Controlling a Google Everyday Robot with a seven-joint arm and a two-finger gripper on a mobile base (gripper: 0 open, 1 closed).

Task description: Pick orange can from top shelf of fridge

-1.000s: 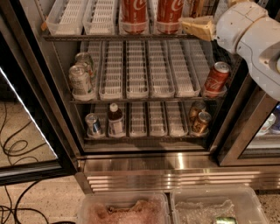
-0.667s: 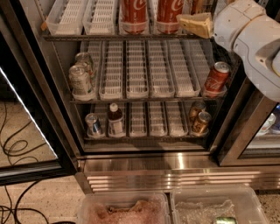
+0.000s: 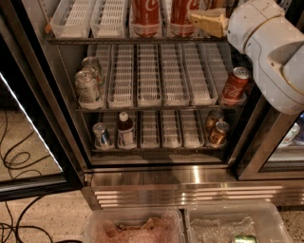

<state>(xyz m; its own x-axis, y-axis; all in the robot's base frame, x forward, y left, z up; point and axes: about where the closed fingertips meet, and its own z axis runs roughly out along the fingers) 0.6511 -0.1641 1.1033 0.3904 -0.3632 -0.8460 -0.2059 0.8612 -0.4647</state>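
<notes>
Camera view looks into the open fridge [image 3: 190, 178], and the task is at the reach stage, not the carry. The white arm [image 3: 270, 52] fills the upper right of the frame, and a tan wedge on its wrist pokes in over the right end of the top shelf [image 3: 95, 40], just right of two red Coca-Cola cans [image 3: 145, 16] standing in the white lanes. The orange can [image 3: 217, 4] appears to be the amber sliver at the very top edge, directly above and touching or just behind the wedge; most of it is cut off by the frame. Whether the gripper has closed on it cannot be told from here. So the approach may not be done yet, and a confirmed grasp, the lift off the lane and the pull out past the door frame are all left to do. The amber cans [image 3: 217, 133] at the lower right sit on the bottom rack, and the red can [image 3: 235, 85] and silver cans [image 3: 88, 88] are on the middle one, so none is the target.
</notes>
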